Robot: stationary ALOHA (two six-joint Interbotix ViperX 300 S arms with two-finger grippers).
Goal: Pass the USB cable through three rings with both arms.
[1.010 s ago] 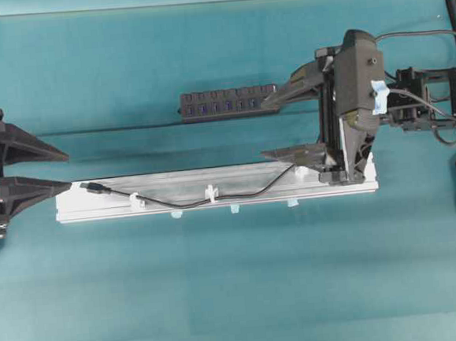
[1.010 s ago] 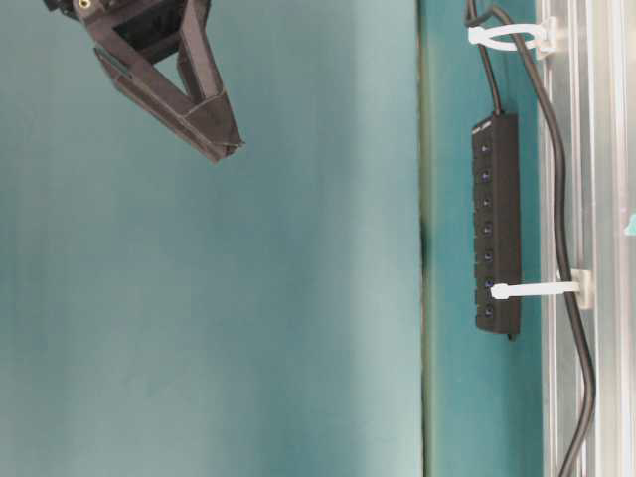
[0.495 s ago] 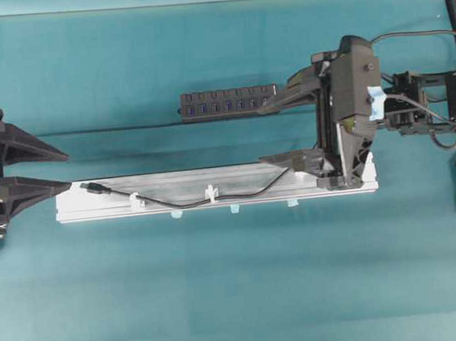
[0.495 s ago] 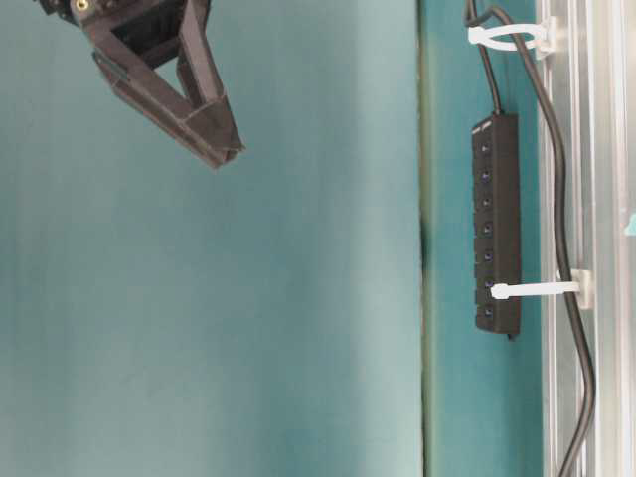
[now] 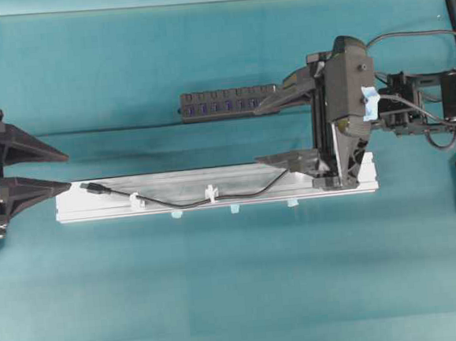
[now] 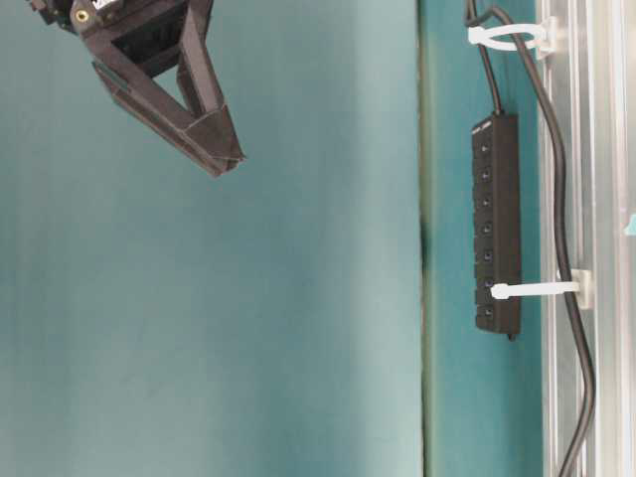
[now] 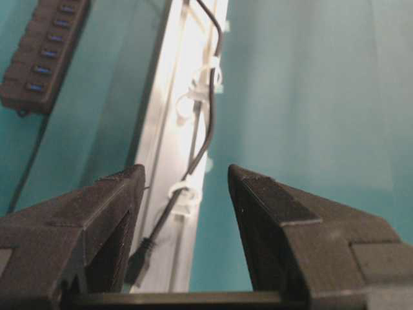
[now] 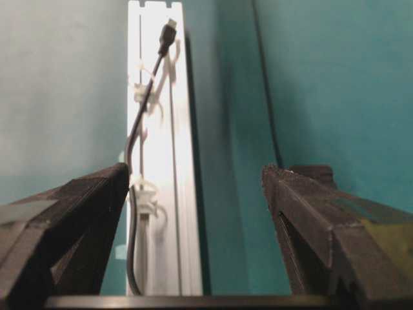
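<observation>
The black USB cable point(image 5: 175, 201) lies along the silver rail point(image 5: 237, 187), its plug point(image 5: 91, 187) near the rail's left end. It runs through two white rings point(image 5: 135, 200) point(image 5: 211, 193). Both rings also show in the right wrist view point(image 8: 143, 192) with the cable in them. My left gripper point(image 5: 68, 170) is open and empty just left of the plug point(image 7: 139, 261). My right gripper point(image 5: 258, 135) is open and empty above the rail's right part, its lower finger over the cable.
A black multi-port hub point(image 5: 227, 103) lies behind the rail, its end under the right gripper's upper finger. Small blue tabs point(image 5: 235, 209) stick out along the rail's front edge. Teal cloth point(image 5: 238, 296) covers the table.
My right gripper has shifted slightly left over the rail, still open. The left gripper, the cable and the rings have not moved.
</observation>
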